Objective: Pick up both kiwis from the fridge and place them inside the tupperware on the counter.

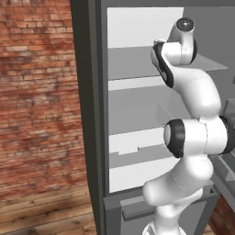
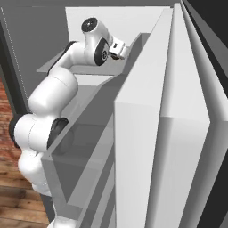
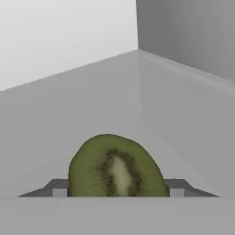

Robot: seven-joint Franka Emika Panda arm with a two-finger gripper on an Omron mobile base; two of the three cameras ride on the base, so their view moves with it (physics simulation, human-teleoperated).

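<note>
Green-fleshed, the kiwi (image 3: 115, 167) sat between your gripper (image 3: 115, 190) tips at six o'clock on the fridge shelf (image 3: 92, 101), jaws apparently narrowed around it for lifting.

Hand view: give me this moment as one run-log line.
phase: grasping first kiwi | kiwi: between the finger tips on a fridge shelf | gripper: closed on kiwi, contact looks made | tupperware: not yet reached

I am counting one kiwi (image 3: 115, 167) showing in the hand view, its cut green face toward the camera. I am seeing one fridge (image 1: 92, 114) standing open, with two flat grey shelves (image 1: 133, 64) visible inside it in the left base view, and one brick wall (image 1: 36, 92) beside it.
</note>
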